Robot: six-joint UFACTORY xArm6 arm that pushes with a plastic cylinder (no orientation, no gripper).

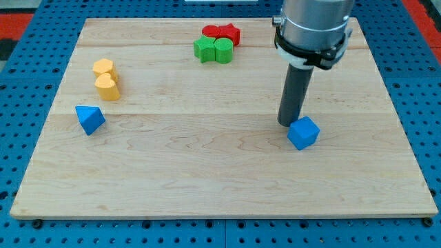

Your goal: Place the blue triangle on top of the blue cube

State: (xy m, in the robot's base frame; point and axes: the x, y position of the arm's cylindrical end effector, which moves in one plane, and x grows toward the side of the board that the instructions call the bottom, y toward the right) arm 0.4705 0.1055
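Our tip (287,123) has no jaws and holds nothing, sitting just upper-left of the blue cube (303,133), while the blue triangle (89,118) is far left; it looks light, rigid, slidey, so we'd push a flat face.
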